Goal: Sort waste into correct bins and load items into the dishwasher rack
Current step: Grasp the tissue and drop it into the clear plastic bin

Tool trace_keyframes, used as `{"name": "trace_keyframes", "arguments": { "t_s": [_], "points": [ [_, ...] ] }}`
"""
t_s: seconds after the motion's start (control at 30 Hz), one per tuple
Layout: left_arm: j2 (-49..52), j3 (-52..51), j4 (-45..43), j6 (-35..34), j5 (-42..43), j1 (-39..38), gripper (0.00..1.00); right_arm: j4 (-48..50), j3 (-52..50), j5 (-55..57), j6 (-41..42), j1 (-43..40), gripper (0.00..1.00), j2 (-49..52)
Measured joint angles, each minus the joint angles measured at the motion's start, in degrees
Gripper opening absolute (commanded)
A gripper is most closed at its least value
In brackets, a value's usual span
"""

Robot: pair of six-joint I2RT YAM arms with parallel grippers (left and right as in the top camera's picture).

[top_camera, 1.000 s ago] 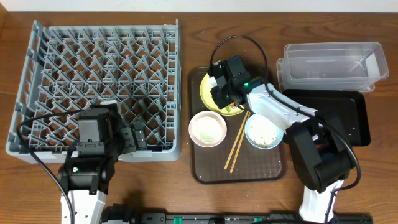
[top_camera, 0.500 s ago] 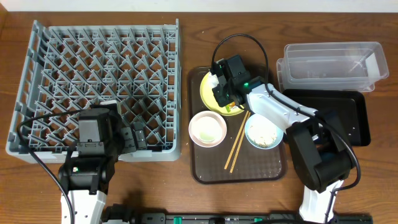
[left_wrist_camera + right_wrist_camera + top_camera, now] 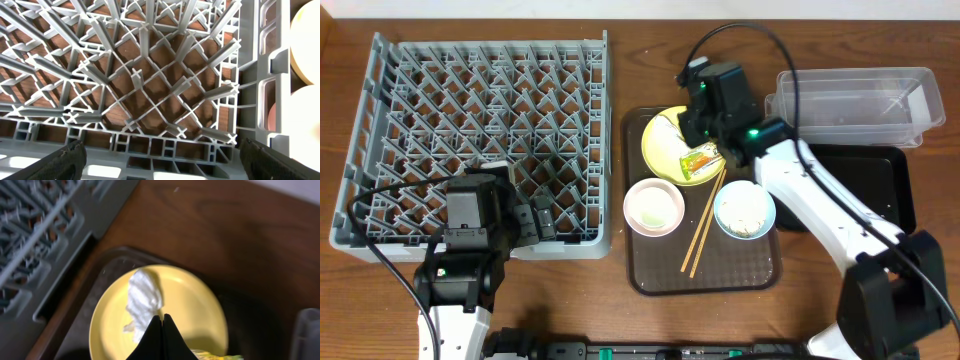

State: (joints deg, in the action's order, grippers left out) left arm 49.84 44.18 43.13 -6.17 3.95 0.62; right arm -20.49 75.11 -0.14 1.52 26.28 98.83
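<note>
Your right hand (image 3: 161, 319) has shut tight on the white scrap (image 3: 144, 295) and lifted up off the yellow plate (image 3: 197, 305), so the wrapper (image 3: 701, 159) shows now. Your left hand (image 3: 162, 160) stays wide open over the rack (image 3: 150, 75).

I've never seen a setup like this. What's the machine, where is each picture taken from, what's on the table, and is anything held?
These are two robot arms at a table. One picture looks down from above; the other two come from a camera on each wrist. The left arm rests at the grey dishwasher rack, jaws open. A brown tray holds a yellow plate with a snack wrapper, a pinkish bowl, a blue bowl and chopsticks. A clear tub and a black tray lie at the right. The right arm hangs over the plate, jaws shut, apparently pinching a white scrap.
</note>
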Motion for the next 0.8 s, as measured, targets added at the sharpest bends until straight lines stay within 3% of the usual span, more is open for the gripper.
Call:
{"name": "trace_keyframes", "arguments": {
  "t_s": [0.07,0.33,0.43,0.53,0.7,0.8],
  "points": [
    [0.00,0.00,0.00,0.00,0.00,0.00,0.99,-0.04,0.13,0.20,0.22,-0.22,0.16,-0.31],
    [0.00,0.00,0.00,0.00,0.00,0.00,0.99,-0.28,0.13,-2.80,0.68,0.02,0.37,5.57],
    [0.00,0.00,0.00,0.00,0.00,0.00,0.99,0.11,0.13,-3.17,0.63,0.52,0.38,9.84],
    [0.00,0.00,0.00,0.00,0.00,0.00,0.99,0.57,0.13,-4.83,0.63,1.03,0.36,13.84],
    [0.00,0.00,0.00,0.00,0.00,0.00,0.99,0.68,0.13,-6.71,0.52,1.60,0.07,16.59],
    [0.00,0.00,-0.02,0.00,0.00,0.00,0.99,0.92,0.13,-6.73,0.63,1.77,0.01,16.61]
  ]
}}
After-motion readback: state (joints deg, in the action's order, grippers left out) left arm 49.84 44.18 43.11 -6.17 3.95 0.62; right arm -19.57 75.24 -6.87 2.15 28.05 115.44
